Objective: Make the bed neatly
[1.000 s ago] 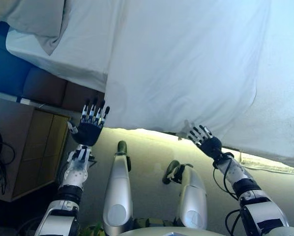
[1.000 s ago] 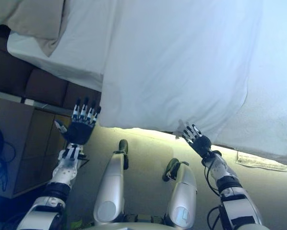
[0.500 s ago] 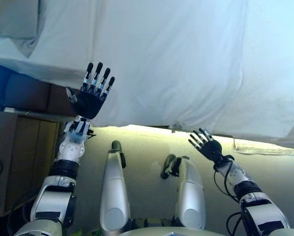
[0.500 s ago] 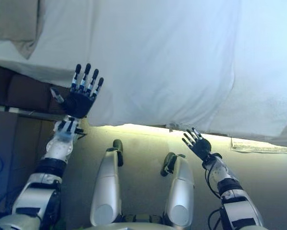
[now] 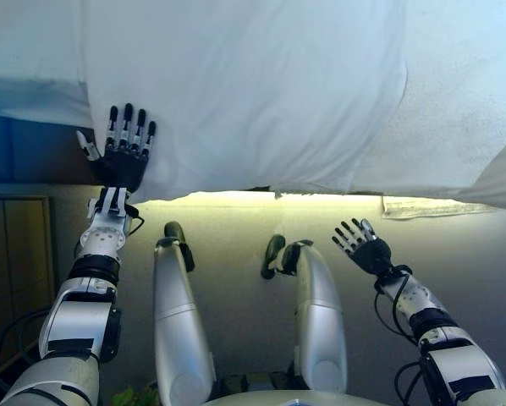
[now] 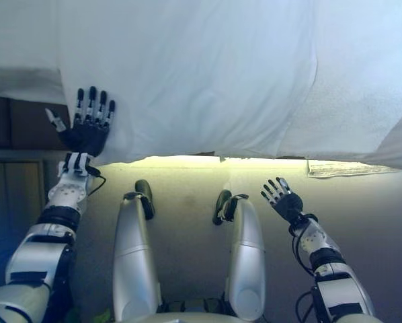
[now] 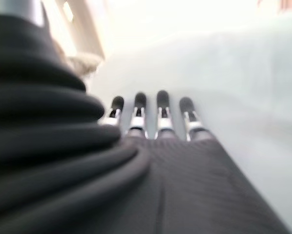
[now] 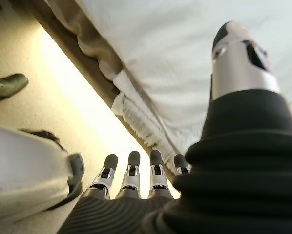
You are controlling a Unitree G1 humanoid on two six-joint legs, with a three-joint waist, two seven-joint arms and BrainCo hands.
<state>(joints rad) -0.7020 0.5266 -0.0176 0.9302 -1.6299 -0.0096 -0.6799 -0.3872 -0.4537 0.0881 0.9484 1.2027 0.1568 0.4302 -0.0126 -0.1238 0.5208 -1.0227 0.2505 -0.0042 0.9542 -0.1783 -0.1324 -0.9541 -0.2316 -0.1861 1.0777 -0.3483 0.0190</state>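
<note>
The left hand (image 5: 124, 156) lay flat on the sheet (image 5: 253, 93); the right hand (image 5: 367, 249) hung loose, holding nothing. Pushing might bunch the sheet.

beige carpet (image 5: 236, 224) below the fingers with a bright light strip along its far side, wooden cabinet (image 5: 16, 245) off to the left of the left fingers, fringed cloth edge hanging from the bed beyond the right fingers

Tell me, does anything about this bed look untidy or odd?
Yes. The white cover hangs past the bed's near edge with an uneven, wavy hem, lower on the robot's right. The left hand lies flat on it; the right hand is open over the floor.
</note>
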